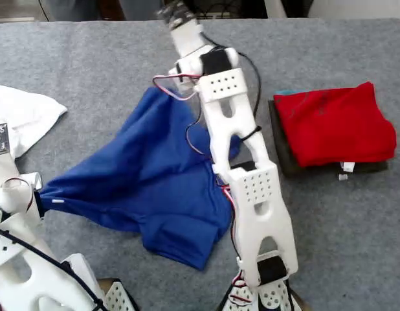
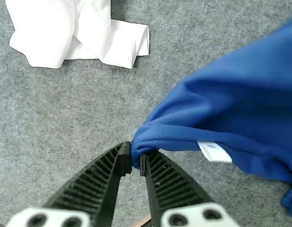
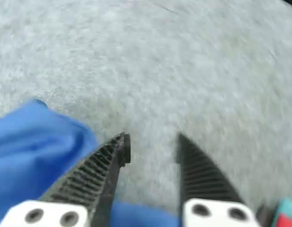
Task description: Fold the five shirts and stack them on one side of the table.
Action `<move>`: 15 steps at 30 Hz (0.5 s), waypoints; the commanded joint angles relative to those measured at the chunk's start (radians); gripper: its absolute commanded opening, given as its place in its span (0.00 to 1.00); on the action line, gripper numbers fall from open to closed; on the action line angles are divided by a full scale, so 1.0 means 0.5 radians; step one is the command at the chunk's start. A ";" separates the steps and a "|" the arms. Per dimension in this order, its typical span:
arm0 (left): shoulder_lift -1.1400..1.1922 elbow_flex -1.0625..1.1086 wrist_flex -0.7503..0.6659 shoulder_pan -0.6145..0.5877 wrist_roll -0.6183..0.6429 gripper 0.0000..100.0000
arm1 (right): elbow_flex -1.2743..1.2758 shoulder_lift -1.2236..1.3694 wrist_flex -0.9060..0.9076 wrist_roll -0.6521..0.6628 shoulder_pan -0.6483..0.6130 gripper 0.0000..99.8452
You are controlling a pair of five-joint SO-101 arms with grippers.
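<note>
high view: on the grey table [image 1: 355, 246] the blue shirt [image 1: 148, 175] lies crumpled mid-table, a folded red shirt [image 1: 333, 123] to its right, a white shirt [image 1: 22, 116] at the left edge. the left gripper [image 2: 135, 163] pinches the blue shirt's edge; the right gripper [image 3: 150, 146] is partly open above the table.

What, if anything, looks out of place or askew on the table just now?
The blue shirt lies bunched and unfolded in the middle of the table, one edge pinched in the left gripper. The white shirt sits crumpled too. The folded red shirt looks tidy.
</note>
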 commanded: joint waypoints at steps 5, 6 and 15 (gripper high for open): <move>-0.031 -0.005 -0.028 0.017 -0.012 0.03 | -0.674 0.072 0.500 0.092 0.126 0.17; -0.031 -0.005 -0.028 0.017 -0.012 0.03 | -0.628 0.054 0.500 0.126 0.181 0.15; -0.031 -0.005 -0.025 0.017 -0.012 0.03 | -0.041 -0.554 0.509 0.181 0.356 0.06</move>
